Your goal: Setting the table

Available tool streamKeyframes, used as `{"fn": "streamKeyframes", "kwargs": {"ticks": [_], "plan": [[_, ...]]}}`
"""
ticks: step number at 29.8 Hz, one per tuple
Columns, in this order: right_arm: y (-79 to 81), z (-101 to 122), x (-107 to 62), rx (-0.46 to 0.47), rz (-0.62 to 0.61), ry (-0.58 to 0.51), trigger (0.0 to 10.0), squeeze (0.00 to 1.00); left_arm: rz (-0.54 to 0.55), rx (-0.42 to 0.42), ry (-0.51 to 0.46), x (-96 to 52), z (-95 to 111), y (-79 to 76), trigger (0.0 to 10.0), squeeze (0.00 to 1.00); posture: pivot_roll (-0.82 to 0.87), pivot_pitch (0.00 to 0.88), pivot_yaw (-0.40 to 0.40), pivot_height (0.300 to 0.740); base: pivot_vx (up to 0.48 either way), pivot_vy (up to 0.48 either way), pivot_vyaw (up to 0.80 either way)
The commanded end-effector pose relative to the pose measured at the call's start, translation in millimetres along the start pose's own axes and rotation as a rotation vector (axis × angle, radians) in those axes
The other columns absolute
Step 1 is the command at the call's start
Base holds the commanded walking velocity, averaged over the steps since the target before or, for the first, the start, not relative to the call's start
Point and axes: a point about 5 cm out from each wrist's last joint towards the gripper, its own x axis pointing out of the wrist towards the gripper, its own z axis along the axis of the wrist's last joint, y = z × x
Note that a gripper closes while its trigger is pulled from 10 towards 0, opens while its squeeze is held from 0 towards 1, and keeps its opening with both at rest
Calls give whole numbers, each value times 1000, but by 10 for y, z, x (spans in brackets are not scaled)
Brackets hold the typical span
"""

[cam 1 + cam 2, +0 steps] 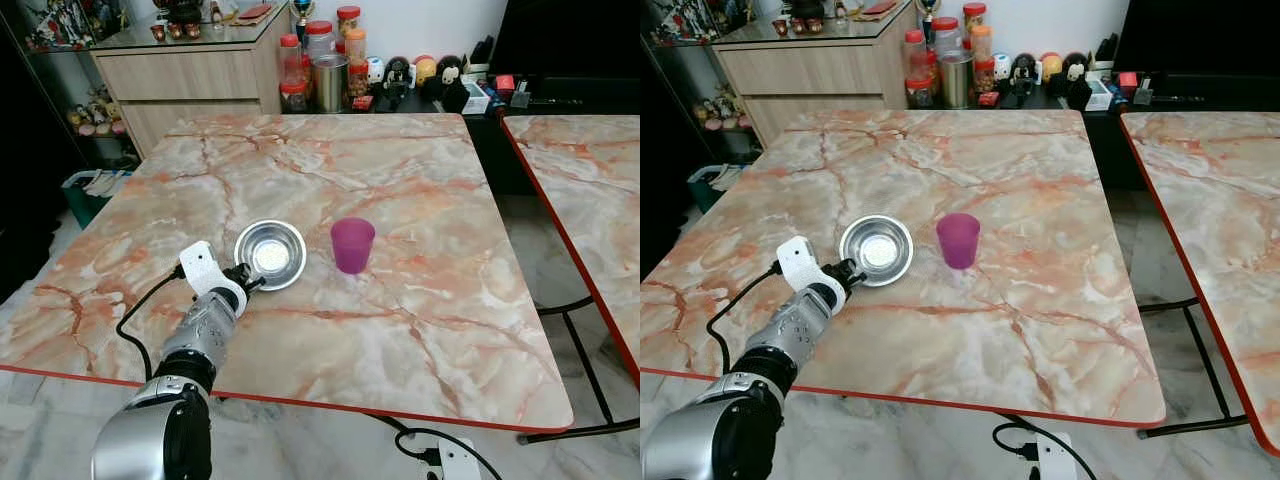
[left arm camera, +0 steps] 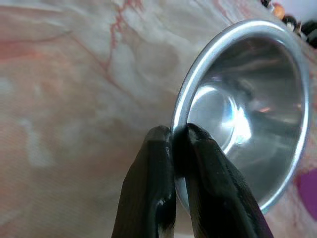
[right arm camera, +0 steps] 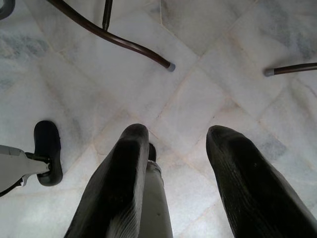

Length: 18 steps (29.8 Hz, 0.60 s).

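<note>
A shiny steel bowl (image 1: 270,253) rests on the marble table (image 1: 420,180), left of centre. My left gripper (image 1: 246,278) reaches in from the near edge and is shut on the bowl's near rim; in the left wrist view the two black fingers (image 2: 156,183) pinch the rim (image 2: 181,124) from both sides. A purple plastic cup (image 1: 352,244) stands upright just right of the bowl, apart from it. My right gripper (image 3: 173,144) hangs beside the table, open, above the floor tiles.
A second marble table (image 1: 585,170) stands to the right across a gap. Behind the table a cabinet (image 1: 190,70) and shelf hold jars (image 1: 320,60) and figurines (image 1: 425,70). A metal table leg (image 3: 114,37) crosses the floor below my right gripper.
</note>
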Motion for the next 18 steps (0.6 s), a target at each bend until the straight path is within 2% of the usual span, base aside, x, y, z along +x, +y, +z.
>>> {"fn": "streamKeyframes", "kwargs": {"ticks": [1,4,5,7,10,11,12,13,18], "plan": [[15,16,1,6,0,-6,10000,0,25,-15,-14,-21,-6,67,0,0,29,0,66,740,0,0,0],[15,16,1,6,0,-6,10000,0,26,-15,-16,-22,-7,66,0,0,29,0,66,740,0,0,0],[5,21,3,6,-1,-7,10000,0,17,-39,-55,-26,48,71,0,0,30,0,58,740,0,0,0],[-20,35,8,3,-6,-9,10000,0,0,-105,-198,-51,253,96,0,0,31,0,54,740,0,0,0],[-35,48,11,1,-7,-12,10000,0,-39,-169,-320,-86,425,86,0,0,33,0,47,740,0,0,0],[-39,53,12,1,-7,-13,10000,0,-54,-171,-355,-100,477,74,3569,0,35,0,44,740,0,0,0],[-44,58,14,0,-7,-13,10000,0,-62,-167,-380,-110,517,64,8471,0,36,0,41,740,0,0,0],[-48,66,15,-1,-7,-15,10000,0,-71,-162,-410,-124,563,49,10000,0,37,0,38,740,0,0,0],[-47,91,21,-4,-5,-19,10000,0,-96,-166,-490,-173,657,18,10000,0,38,0,31,740,0,0,0]]}}
